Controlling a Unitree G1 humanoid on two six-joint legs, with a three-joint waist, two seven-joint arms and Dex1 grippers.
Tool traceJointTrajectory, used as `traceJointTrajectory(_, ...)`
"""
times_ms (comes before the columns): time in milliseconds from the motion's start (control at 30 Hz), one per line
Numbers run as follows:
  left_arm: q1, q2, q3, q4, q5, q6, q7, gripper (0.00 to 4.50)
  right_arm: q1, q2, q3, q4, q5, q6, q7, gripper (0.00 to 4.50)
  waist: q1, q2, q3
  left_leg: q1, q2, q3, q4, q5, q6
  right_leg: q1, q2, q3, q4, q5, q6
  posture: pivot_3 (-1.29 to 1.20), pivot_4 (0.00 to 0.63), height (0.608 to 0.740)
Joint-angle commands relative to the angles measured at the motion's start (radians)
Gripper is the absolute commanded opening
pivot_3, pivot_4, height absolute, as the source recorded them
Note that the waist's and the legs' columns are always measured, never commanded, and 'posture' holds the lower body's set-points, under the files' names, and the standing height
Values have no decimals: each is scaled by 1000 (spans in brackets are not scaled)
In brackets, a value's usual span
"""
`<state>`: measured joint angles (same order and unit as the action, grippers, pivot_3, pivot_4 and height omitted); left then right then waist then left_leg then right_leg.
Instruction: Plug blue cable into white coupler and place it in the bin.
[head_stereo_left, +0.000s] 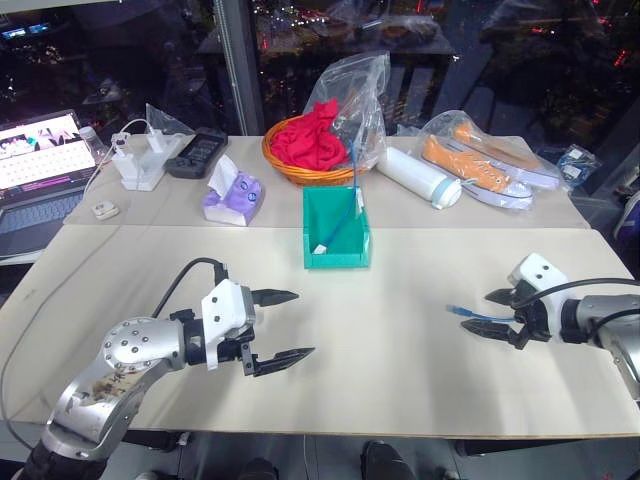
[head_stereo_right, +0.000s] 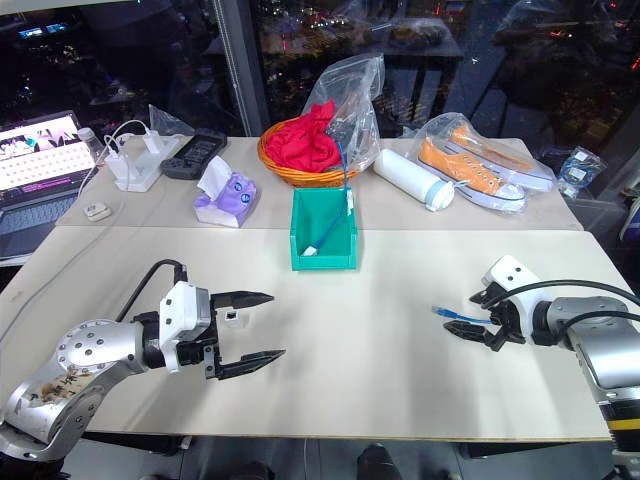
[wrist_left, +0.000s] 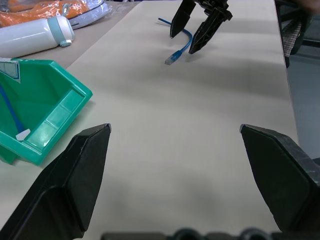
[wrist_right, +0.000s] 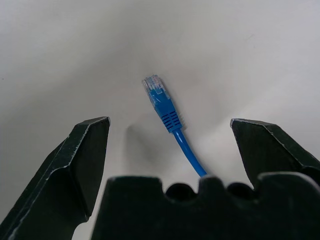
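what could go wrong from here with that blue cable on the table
The right tool stands open around the blue cable lying flat on the table; its fingers may scrape the surface or pinch the clear plug. Another blue cable already leans in the bin, so the two might tangle.

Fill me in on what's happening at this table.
A two-armed robot works over a table. Its right gripper, jaws open, sits over the plug end of a blue cable lying on the table, not gripping it. The left gripper hovers open and empty. Another blue cable already stands in the teal bin.
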<state>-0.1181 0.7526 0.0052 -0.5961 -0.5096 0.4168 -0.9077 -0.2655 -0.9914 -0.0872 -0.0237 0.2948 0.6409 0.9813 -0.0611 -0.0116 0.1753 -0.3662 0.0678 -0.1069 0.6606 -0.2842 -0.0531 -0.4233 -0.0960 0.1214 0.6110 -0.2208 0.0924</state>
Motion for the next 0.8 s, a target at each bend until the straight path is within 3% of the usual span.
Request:
traceJointTrajectory(33, -4, -7, 12, -21, -14, -10, 3, 4463, -29, -5, 17, 26, -25, -7, -6, 4500, 0, 0, 0, 0, 0, 0, 0, 0, 0, 0, 0, 0, 0, 0, 0, 0, 150, 722)
traceJointTrajectory(167, 2, -14, 22, -25, -30, 7, 14, 4463, -61, 6, 84, 100, -76, 14, -20, 4500, -2, 0, 0, 1, 0, 0, 0, 0, 0, 0, 0, 0, 0, 0, 0, 0, 150, 722)
traceJointTrajectory(200, 3, -15, 22, -26, -31, 8, 16, 4500, -68, 8, 93, 113, -82, 18, -21, 4089, -3, 0, 0, 1, 0, 0, 0, 0, 0, 0, 0, 0, 0, 0, 0, 0, 150, 722)
traceJointTrajectory(267, 3, -16, 23, -27, -29, 8, 19, 4500, -78, 10, 107, 130, -91, 22, -20, 3853, -5, 0, 0, 1, 0, 0, 0, 0, 0, 1, 0, 0, 0, 0, 0, 0, 150, 722)
traceJointTrajectory(633, 6, -17, 26, -24, -27, 10, 33, 4500, -81, 11, 142, 133, -98, 8, 25, 107, -5, 0, 0, 4, 0, 0, 0, 0, 0, 4, 0, 0, 0, 0, 0, 0, 150, 722)
traceJointTrajectory(800, 9, -15, 26, -22, -26, 8, 35, 4500, -42, 16, 158, 81, -89, -25, 69, 38, -5, -1, -1, 4, 0, 0, 0, 0, 0, 4, 0, 0, 1, 0, 0, 0, 150, 722)
